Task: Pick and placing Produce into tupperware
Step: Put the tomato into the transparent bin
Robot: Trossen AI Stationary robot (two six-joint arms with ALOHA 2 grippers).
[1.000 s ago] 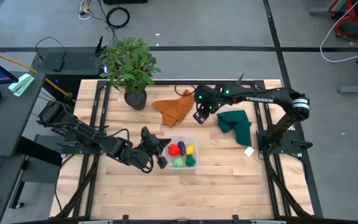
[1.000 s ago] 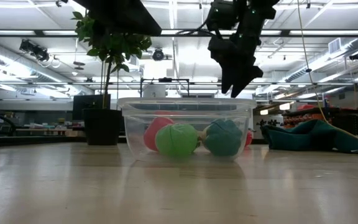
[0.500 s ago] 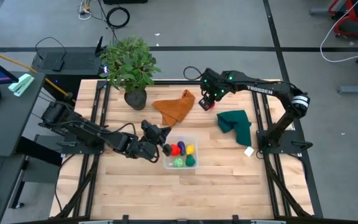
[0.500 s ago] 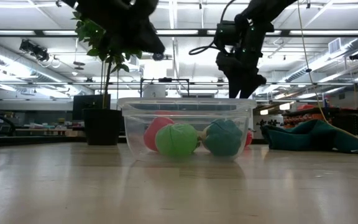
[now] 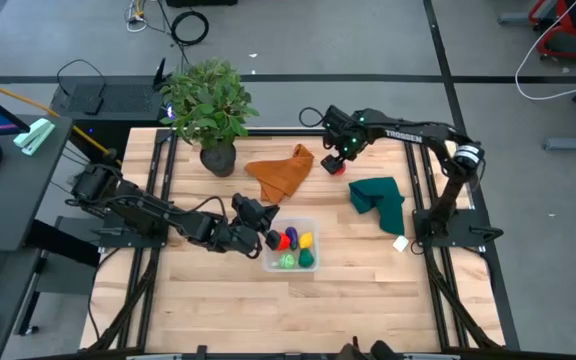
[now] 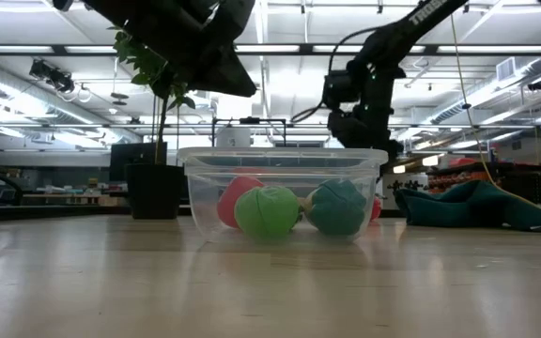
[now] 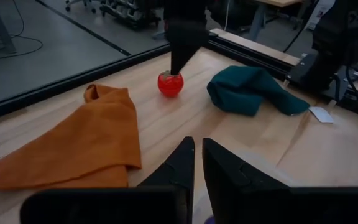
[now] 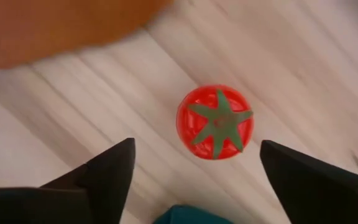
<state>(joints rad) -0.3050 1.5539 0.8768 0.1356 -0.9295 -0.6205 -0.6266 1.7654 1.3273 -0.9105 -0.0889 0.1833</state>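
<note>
The clear tupperware (image 5: 311, 237) (image 6: 283, 161) stands mid-table and holds several toy produce pieces: red, purple, yellow and two green (image 6: 267, 210). A red tomato (image 5: 327, 169) (image 8: 215, 122) (image 7: 170, 84) sits upright on the wood between the orange and dark green cloths. My right gripper (image 5: 334, 158) (image 8: 207, 180) (image 6: 360, 127) hangs open just above the tomato, one finger on each side of it, touching nothing. My left gripper (image 5: 258, 215) (image 7: 198, 162) is shut beside the tupperware's far-left corner, above the table.
An orange cloth (image 5: 283, 172) (image 7: 86, 140) lies left of the tomato, a dark green cloth (image 5: 380, 200) (image 7: 250, 90) right of it. A potted plant (image 5: 208, 105) stands at the far-left corner. A white tag (image 5: 400, 243) lies near the right edge.
My right gripper has travelled from near the dark green cloth toward the far edge and come down over the tomato. My left gripper has drawn back from the tupperware's near-left side toward the far edge, ending at its far-left corner. The produce and the tupperware stayed put.
</note>
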